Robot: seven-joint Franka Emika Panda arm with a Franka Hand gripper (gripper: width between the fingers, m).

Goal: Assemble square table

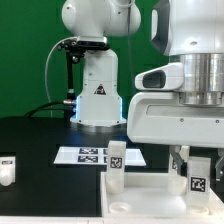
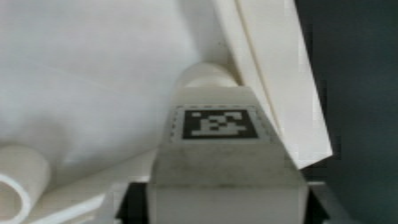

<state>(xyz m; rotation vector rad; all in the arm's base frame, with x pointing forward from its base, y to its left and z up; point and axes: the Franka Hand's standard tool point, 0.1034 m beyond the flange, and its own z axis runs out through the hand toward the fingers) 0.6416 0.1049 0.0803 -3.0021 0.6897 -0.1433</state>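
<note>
The white square tabletop (image 1: 150, 198) lies at the front of the black table, and its raised rim (image 2: 270, 70) shows in the wrist view. One white leg (image 1: 116, 166) with a marker tag stands upright at the tabletop's far corner on the exterior view's left. My gripper (image 1: 197, 165) is shut on a second tagged leg (image 1: 199, 183) and holds it upright over the tabletop on the exterior view's right. In the wrist view this leg (image 2: 219, 125) sits between my black fingers (image 2: 143, 196), close beside the rim. Round leg sockets show on the tabletop's surface.
The marker board (image 1: 88, 155) lies flat behind the tabletop. A loose white leg (image 1: 8, 169) sits on the black table at the exterior view's far left. The robot base (image 1: 97, 95) stands at the back, before a green wall.
</note>
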